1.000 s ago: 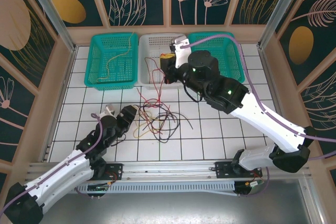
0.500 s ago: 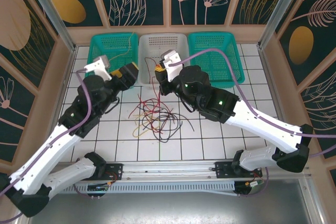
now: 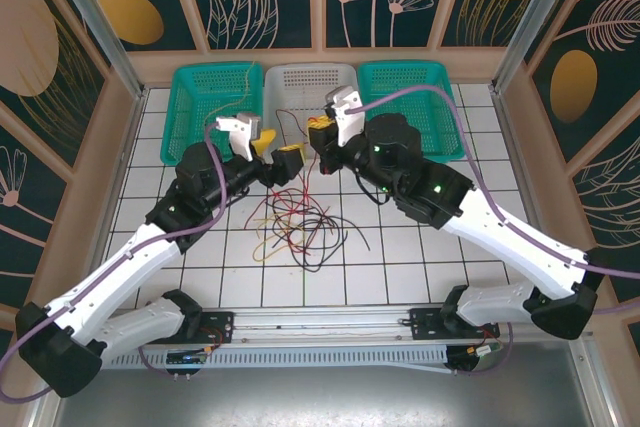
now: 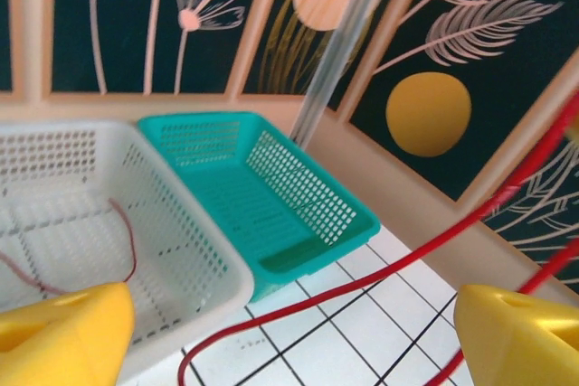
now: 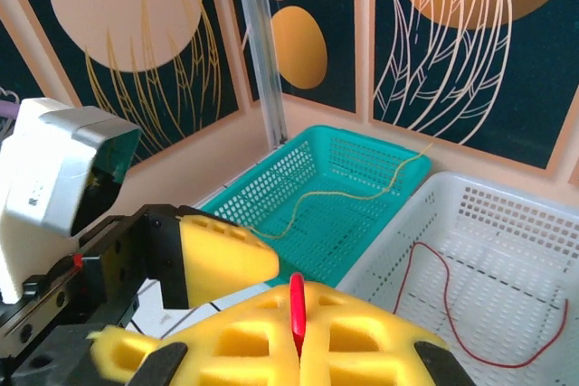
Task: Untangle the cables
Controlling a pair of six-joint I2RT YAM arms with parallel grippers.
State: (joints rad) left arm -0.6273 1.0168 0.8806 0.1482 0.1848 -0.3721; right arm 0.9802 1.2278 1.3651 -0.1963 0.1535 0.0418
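Right hand (image 5: 297,336): clenched. Its yellow pads pinch a red cable (image 5: 297,306) at the lower centre of the right wrist view.
Left hand (image 4: 289,341): released. Its pads (image 4: 63,332) stand wide apart in the lower corners of the left wrist view. A red strand crosses the gap between them, apparently touching neither pad.
Hand spacing: in the top view the two hands sit just beside each other at upper centre.
Held cable: descends from the right hand to the cable tangle (image 3: 300,222) on the tiled bench (image 3: 400,267), centre of the top view.
Cable tangle: red, yellow and black strands cross one another and are not yet separated.
Sorted cables: a yellow cable (image 5: 362,192) lies in the teal basket (image 5: 271,178). A thin red strand (image 5: 450,314) lies in the white basket (image 5: 507,223).
Likely step: the left hand is placed to take a second grip on the raised strand.
Risk, missed grip: the thin strand sits off-centre in a wide gap, so closing may catch nothing.
Risk, tightened knot: pulling while strands cross may drag the whole tangle.
Risk, collision: the hands work close together.
Risk, slip: a thin cable may slide through the soft pads under tension.
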